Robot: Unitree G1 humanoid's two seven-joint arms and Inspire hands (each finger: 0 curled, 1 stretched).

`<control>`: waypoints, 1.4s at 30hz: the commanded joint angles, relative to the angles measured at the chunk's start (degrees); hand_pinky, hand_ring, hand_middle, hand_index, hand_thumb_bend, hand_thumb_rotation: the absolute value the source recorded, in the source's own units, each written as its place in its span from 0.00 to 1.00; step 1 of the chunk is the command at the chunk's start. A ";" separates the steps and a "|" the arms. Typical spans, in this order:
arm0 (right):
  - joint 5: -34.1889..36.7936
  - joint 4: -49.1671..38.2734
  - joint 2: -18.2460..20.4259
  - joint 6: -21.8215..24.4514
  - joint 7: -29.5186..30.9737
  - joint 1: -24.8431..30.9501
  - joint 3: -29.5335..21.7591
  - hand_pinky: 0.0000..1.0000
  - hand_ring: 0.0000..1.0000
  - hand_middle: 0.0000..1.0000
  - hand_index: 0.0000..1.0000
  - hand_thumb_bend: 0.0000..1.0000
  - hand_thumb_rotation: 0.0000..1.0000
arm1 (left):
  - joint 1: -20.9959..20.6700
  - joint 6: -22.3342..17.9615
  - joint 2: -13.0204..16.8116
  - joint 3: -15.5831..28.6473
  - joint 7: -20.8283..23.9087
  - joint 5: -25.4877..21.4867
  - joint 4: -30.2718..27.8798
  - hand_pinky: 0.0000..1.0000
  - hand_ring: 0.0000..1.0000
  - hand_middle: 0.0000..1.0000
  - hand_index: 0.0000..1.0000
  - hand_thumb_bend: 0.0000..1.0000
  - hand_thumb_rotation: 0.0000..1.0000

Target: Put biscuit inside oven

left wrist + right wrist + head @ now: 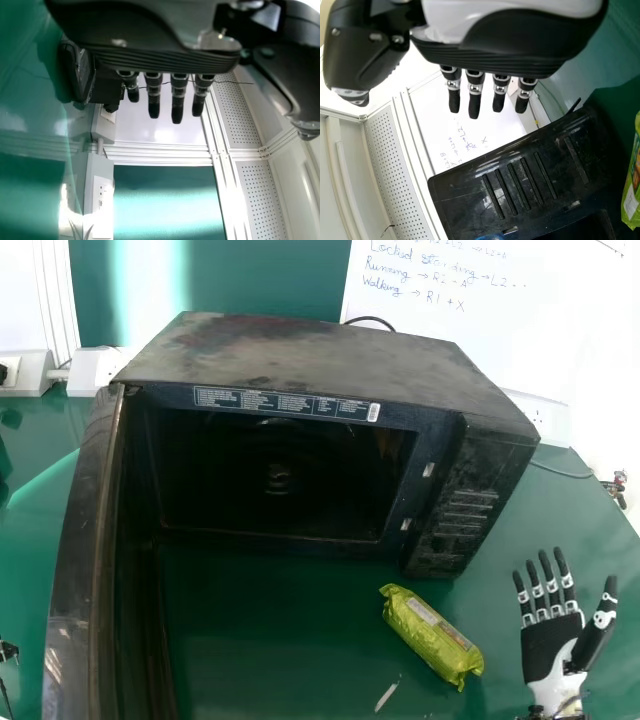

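A green biscuit packet [432, 636] lies on the table before the oven's right front corner; its edge also shows in the right wrist view [632, 185]. The black oven [330, 355] stands with its door [85, 540] swung open at the left, its dark cavity facing forward. My right hand [552, 640] is right of the packet, apart from it, palm up to the camera, fingers straight and holding nothing; those fingers extend in the right wrist view [475, 95]. At the head view's left edge a bit of my left hand [8, 651] shows; in the left wrist view its fingers [178, 97] are straight and empty.
The green table [270, 640] extends around the oven. Behind it are a whiteboard [500, 340] with writing and wall sockets [540, 415] with a cable. The open door stands between my left hand and the packet.
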 commanded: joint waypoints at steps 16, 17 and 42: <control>-23.02 1.94 -1.35 -24.66 1.44 1.59 3.33 0.92 0.90 0.90 0.89 0.90 0.74 | 1.00 -0.29 -0.30 -0.16 0.18 0.17 -1.33 0.98 0.94 0.94 0.97 0.92 1.00; -23.84 1.81 -1.17 -25.77 0.94 1.67 3.59 0.91 0.89 0.89 0.88 0.90 0.73 | 1.07 -0.19 -0.35 -0.18 0.30 0.26 -1.49 0.99 0.94 0.93 0.97 0.92 1.00; -62.65 0.49 -9.74 -49.44 -17.38 6.65 6.48 0.76 0.82 0.82 0.83 1.00 0.57 | 2.28 0.33 -0.73 -0.58 1.44 1.43 -3.61 0.99 0.94 0.92 0.96 0.93 1.00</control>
